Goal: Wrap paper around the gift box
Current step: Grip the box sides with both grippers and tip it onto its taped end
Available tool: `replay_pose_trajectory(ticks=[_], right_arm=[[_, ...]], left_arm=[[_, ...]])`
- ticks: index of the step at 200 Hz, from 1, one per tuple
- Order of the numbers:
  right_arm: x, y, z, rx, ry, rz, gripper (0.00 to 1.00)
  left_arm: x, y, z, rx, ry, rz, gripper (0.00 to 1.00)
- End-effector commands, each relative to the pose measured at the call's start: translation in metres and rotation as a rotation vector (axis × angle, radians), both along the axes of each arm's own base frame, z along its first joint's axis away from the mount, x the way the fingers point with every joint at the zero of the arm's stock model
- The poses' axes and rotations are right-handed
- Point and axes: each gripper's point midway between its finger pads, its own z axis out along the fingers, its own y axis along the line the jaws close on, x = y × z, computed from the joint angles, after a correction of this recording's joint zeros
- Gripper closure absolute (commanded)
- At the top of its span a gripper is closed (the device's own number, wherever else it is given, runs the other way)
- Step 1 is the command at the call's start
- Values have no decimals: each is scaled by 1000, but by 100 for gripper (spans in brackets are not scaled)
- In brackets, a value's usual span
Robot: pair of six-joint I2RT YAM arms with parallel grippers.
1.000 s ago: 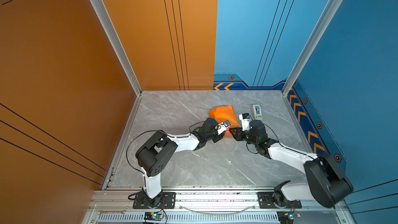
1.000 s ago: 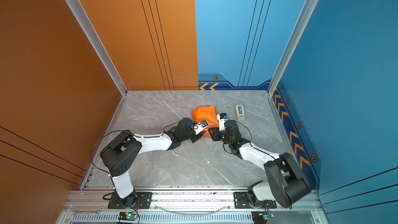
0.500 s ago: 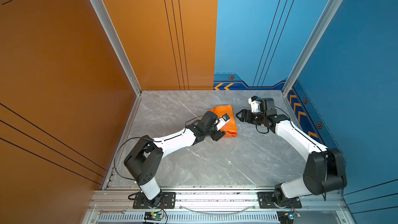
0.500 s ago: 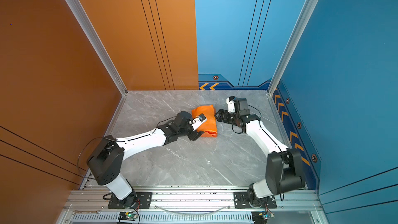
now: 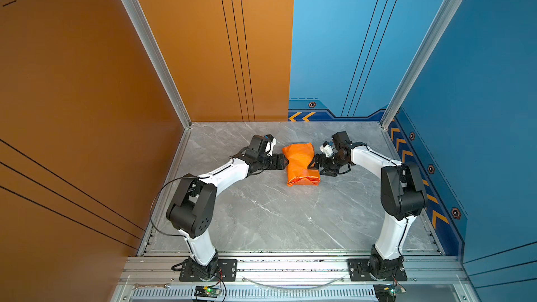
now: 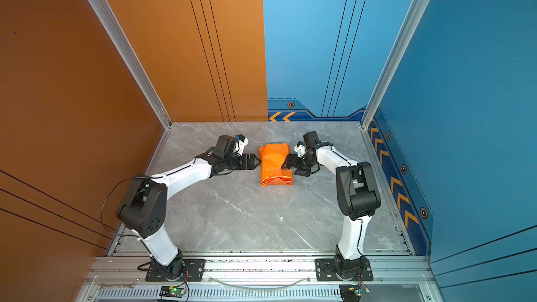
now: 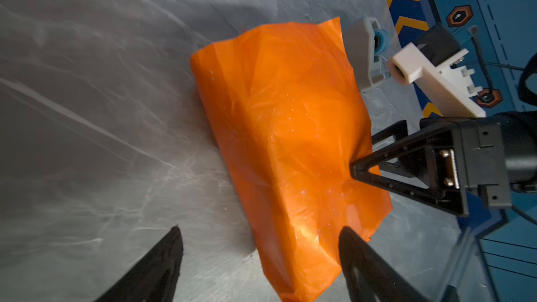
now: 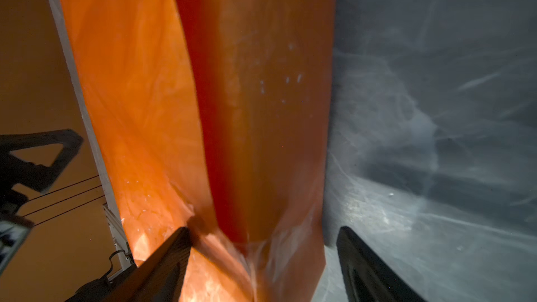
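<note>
The left gripper (image 5: 286, 163) had its jaws apart, with the edge of the crumpled orange paper (image 5: 300, 165) just in front of them. Facing it across the bundle, the right gripper (image 5: 311, 164) stood with its jaws spread around the opposite edge, not pinching it. The paper lay on the grey table (image 5: 261, 213) between both grippers. A tape dispenser (image 7: 360, 53) sat beside the right one.

One worktop (image 5: 261, 213) is carrying one parcel of orange paper (image 5: 300, 164) and one grey tape dispenser (image 7: 360, 53); two tools are showing, the left tool (image 5: 286, 162) and the right tool (image 5: 312, 164).
</note>
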Motion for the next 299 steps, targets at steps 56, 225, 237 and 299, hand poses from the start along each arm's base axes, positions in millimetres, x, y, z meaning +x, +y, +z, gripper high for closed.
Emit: replay_pose_trajectory(ticks=[56,225,237,299], right_arm=[[3,16,-15,48,73,44,25],[-30,50,80,-46,-722,290,57],[-39,46,77,-85,-779,300,57],[-80,28,41,-214,-923,328,53]], left_arm=[[4,-48,-35,-74,119,-23,30],[-50,-84,14,153,-496,-302,42],[-57,-78,2,188,-532,-304,42],[-82,-57,-25,273,-652,-248,34]])
